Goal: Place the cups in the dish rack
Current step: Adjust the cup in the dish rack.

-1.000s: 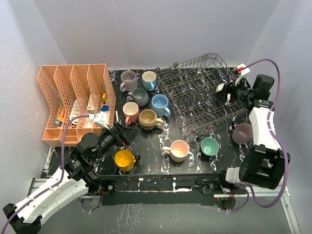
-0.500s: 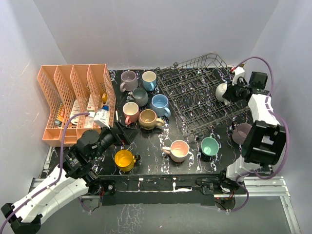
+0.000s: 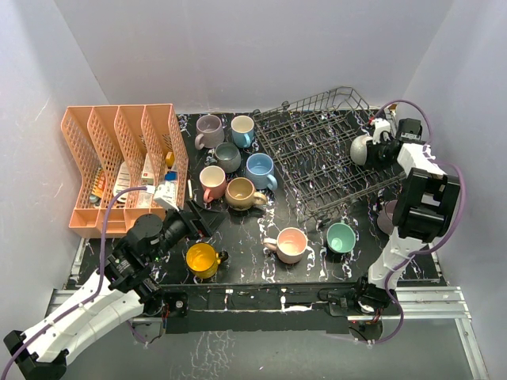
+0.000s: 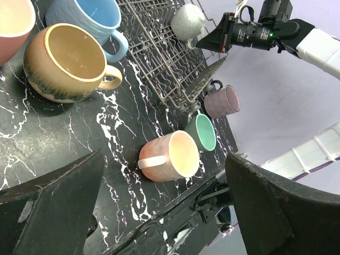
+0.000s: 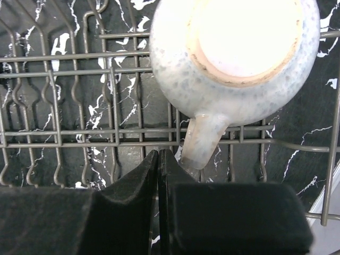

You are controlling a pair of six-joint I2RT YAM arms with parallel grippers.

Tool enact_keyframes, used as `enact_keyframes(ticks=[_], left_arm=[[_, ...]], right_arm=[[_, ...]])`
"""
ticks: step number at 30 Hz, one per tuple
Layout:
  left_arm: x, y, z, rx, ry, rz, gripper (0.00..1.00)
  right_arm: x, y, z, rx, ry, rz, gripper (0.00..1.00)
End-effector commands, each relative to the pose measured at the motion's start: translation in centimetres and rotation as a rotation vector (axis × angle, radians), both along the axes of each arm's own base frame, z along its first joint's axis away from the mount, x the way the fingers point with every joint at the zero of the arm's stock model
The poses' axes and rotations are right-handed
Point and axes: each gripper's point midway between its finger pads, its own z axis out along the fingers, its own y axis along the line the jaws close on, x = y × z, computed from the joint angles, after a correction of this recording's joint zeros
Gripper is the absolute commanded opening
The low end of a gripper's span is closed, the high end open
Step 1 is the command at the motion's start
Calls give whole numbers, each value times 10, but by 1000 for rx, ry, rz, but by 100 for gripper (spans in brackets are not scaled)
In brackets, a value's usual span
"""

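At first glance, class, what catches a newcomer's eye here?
The orange organiser on the left stands out, beside a cluster of colourful mugs on the black marbled table. On the right, a speckled white mug sits upside down in the wire rack, the right gripper shut beside its handle.

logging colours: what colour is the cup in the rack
Speckled white ceramic cup; see right wrist view.

Black tabletop (image 3: 245,265) veined with white marbling. Dark grey wire dish rack (image 3: 317,158). White mug (image 5: 234,58) speckled blue-grey, with a tan ring around a pale disc. Peach-orange organiser (image 3: 119,158). Yellow mug (image 3: 201,259). Pink mug (image 3: 291,245), cream inside. Green mug (image 3: 341,237), mint inside. Tan mug (image 3: 242,192), mottled dark near its base. Blue mug (image 3: 260,169), grey mug (image 3: 227,156), mauve mug (image 3: 209,129).
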Motion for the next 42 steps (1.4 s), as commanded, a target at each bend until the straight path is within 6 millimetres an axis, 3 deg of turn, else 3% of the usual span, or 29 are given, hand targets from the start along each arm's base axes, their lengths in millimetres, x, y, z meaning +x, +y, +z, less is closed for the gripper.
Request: enact_keyframes(ticks=[1, 10, 21, 30, 42], left_arm=[[0, -1, 4, -19, -10, -3, 93], [1, 0, 3, -8, -6, 2, 93], [4, -4, 3, 14, 4, -7, 93], [5, -4, 3, 15, 1, -4, 93], [6, -6, 5, 20, -6, -8, 93]], right_arm=[[27, -19, 20, -59, -84, -51, 8], [44, -59, 23, -215, -123, -188, 8], [71, -74, 25, -245, -138, -205, 8], [77, -88, 24, -313, -132, -202, 8], [74, -94, 55, -389, -179, -175, 11]])
